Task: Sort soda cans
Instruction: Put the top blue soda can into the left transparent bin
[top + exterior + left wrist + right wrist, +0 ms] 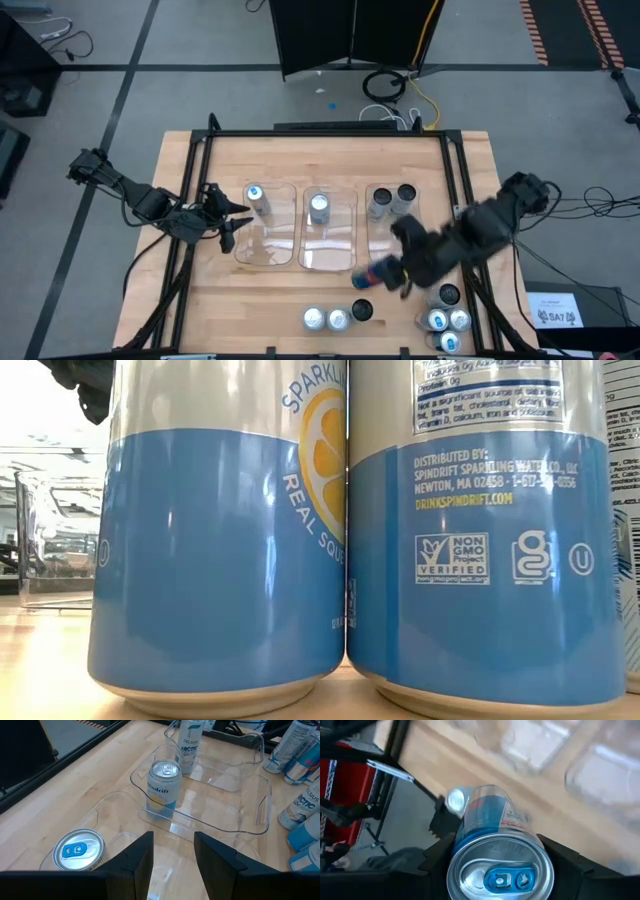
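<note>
Three clear trays (300, 230) stand side by side at mid-table. The left tray holds a blue-tabbed soda can (77, 851), the middle one a Spindrift can (164, 785), the right one two cans (392, 201). My left gripper (172, 862) waits open just outside the left tray, by its blue-tabbed can (255, 197). My right gripper (380, 273) is in the air over the table, near the right tray's near end, shut on a blue-and-silver can (492, 825) with a blue tab. My right gripper pinches the blue-and-silver can between its two fingers (437, 860), one on each side of the can's wall (470, 837) close below the top rim. The can is lifted clear of the table and tilted, its blue-tabbed top (500, 870) toward the wrist.
Three loose cans (337, 318) stand at the near edge in the middle, several more (448, 320) at the near right corner. Two blue Spindrift cans (220, 560) fill the low view. A black frame (190, 250) runs along the table's sides.
</note>
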